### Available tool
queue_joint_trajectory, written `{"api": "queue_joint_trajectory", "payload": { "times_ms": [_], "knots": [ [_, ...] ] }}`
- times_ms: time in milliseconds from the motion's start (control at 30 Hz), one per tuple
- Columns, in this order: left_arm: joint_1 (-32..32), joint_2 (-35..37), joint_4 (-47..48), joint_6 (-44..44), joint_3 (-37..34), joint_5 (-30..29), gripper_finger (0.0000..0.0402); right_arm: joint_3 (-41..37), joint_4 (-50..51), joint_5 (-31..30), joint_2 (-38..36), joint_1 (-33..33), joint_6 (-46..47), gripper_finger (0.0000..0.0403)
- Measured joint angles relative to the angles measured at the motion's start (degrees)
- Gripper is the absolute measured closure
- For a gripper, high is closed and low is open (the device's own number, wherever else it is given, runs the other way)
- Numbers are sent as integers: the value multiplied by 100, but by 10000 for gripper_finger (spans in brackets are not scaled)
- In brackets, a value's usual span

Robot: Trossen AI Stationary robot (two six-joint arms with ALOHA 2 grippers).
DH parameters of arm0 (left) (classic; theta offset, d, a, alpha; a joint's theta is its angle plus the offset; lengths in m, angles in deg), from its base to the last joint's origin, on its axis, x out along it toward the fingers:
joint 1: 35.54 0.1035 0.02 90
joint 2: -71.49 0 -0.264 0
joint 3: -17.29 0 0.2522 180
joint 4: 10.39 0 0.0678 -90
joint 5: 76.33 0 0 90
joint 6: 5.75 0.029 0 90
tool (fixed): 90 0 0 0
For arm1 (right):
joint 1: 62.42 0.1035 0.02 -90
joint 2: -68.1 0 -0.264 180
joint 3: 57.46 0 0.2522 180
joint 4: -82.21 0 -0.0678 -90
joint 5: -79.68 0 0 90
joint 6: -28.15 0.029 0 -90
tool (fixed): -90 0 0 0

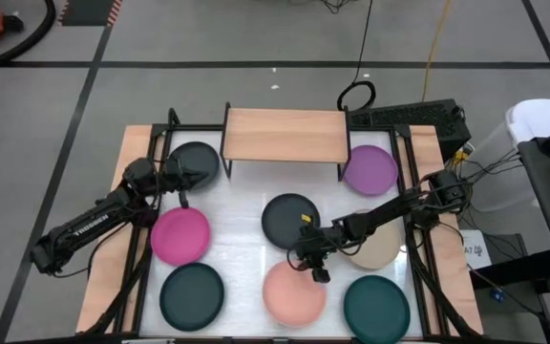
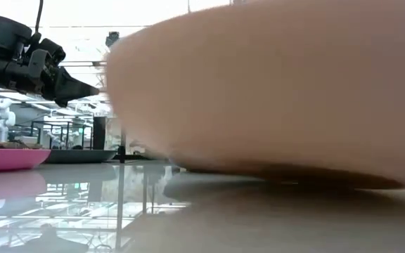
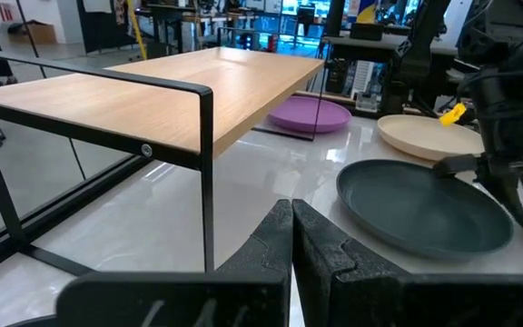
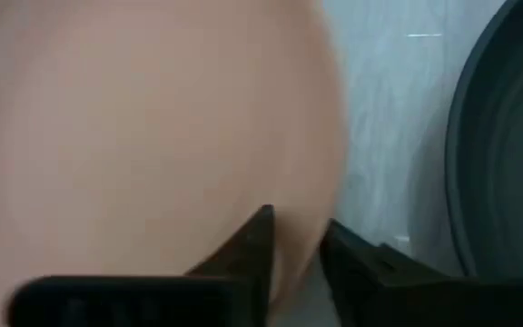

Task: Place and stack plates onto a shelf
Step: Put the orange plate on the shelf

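Note:
The light-wood shelf [image 1: 285,134] stands at the far middle with nothing on it, and shows close in the left wrist view [image 3: 180,91]. Eight plates lie flat on the white table: dark grey [image 1: 194,162], purple [image 1: 370,169], dark grey [image 1: 289,220], magenta [image 1: 179,234], beige [image 1: 378,247], dark teal [image 1: 192,293], light pink [image 1: 292,294], teal [image 1: 377,308]. My right gripper [image 1: 315,270] is closing on the light pink plate [image 4: 152,136] at its far rim. My left gripper [image 1: 181,175] is shut and empty, above the far-left dark grey plate [image 2: 76,156]. My right gripper has the light pink plate's far rim [image 4: 314,204] between its two fingers, one finger over the plate's inside and one outside the rim. It comes from above and from the far right, slanting down. The plate's underside [image 2: 294,179] is on the table.
The centre dark grey plate [image 4: 507,154] lies just beyond the right gripper. The beige plate is under the right arm. Black frame rails [image 1: 160,143] run along the table's left and right sides. Cables and equipment stand off the right edge.

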Motion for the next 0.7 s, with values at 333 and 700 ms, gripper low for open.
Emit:
{"api": "queue_joint_trajectory", "payload": {
  "times_ms": [333,700],
  "knots": [
    [0,0,1,0,0,0,398,-10,-831,-16,-1279,-736,130,400],
    [0,1,0,0,0,2,398,387,-3095,-521,-2822,-4028,-23,402]
  ]
}}
